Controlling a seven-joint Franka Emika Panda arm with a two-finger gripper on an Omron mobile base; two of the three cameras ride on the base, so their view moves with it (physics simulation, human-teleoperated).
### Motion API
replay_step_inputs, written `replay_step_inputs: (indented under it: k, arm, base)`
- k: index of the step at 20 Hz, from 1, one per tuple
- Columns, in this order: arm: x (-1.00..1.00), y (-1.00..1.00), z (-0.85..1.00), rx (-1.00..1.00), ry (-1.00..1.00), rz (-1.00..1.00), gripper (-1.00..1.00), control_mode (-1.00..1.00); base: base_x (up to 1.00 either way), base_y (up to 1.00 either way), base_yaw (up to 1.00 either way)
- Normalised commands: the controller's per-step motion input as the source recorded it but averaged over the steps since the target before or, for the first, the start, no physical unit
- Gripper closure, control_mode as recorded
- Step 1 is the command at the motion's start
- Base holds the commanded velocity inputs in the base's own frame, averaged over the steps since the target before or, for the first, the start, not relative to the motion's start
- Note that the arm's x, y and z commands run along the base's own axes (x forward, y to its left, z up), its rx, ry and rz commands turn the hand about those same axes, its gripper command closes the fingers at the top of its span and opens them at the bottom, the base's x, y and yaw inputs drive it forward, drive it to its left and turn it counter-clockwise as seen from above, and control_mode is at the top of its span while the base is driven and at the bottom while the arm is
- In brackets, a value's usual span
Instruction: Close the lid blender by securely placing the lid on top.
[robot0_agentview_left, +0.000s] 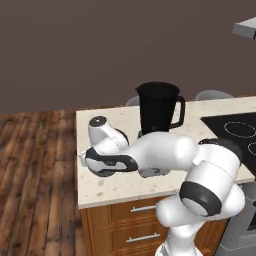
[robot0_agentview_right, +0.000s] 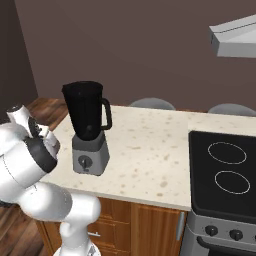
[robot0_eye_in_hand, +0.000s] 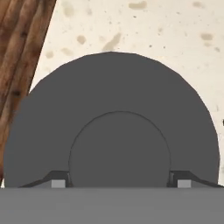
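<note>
Start at the left of your hand view: a strip of wood floor (robot0_eye_in_hand: 19, 48) runs down that side, then the speckled counter (robot0_eye_in_hand: 175, 39), and on it the lid (robot0_eye_in_hand: 113, 100), a flat dark grey disc with a raised round centre. It sits directly under your claw (robot0_eye_in_hand: 118, 183), so close that it takes up most of the frame. The two fingertips (robot0_eye_in_hand: 58, 183) show at the bottom, one on either side of the raised centre. The claw is spread about as wide as that centre. You cannot tell whether the tips touch the lid or only hang just above it; nothing shows the claw holding it.

In the left base view your arm bends low over the counter's left part, near its front edge, with the wrist hiding the claw and lid. The blender (robot0_agentview_left: 159, 107) stands behind the arm, its jar open at the top. Further right lies the black stovetop (robot0_agentview_left: 235, 131).

In the right base view the blender (robot0_agentview_right: 87, 127) stands just right of your arm, near the counter's left front corner.
</note>
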Motion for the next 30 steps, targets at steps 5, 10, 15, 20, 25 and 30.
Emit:
replay_step_inputs:
  k: [5,10,15,20,25,30]
  arm:
    - [-0.31,0.0,1.0,0.0,-0.14,0.0,1.0,-1.0]
    - [-0.35,0.0,1.0,0.0,-0.14,0.01,1.0,-1.0]
    - [-0.39,0.0,0.94,0.0,-0.15,0.05,1.0,-1.0]
    - [-0.34,-0.11,0.9,0.0,-0.16,0.08,1.0,-1.0]
    - [-0.17,-0.27,0.73,0.0,-0.14,0.08,1.0,-1.0]
    - [0.0,-0.47,0.66,0.0,-0.08,0.03,1.0,-1.0]
  base:
    - [0.0,0.0,0.0]
    - [0.0,0.0,0.0]
    - [0.0,0.0,0.0]
    - [0.0,0.0,0.0]
    - [0.0,0.0,0.0]
    - [0.0,0.0,0.0]
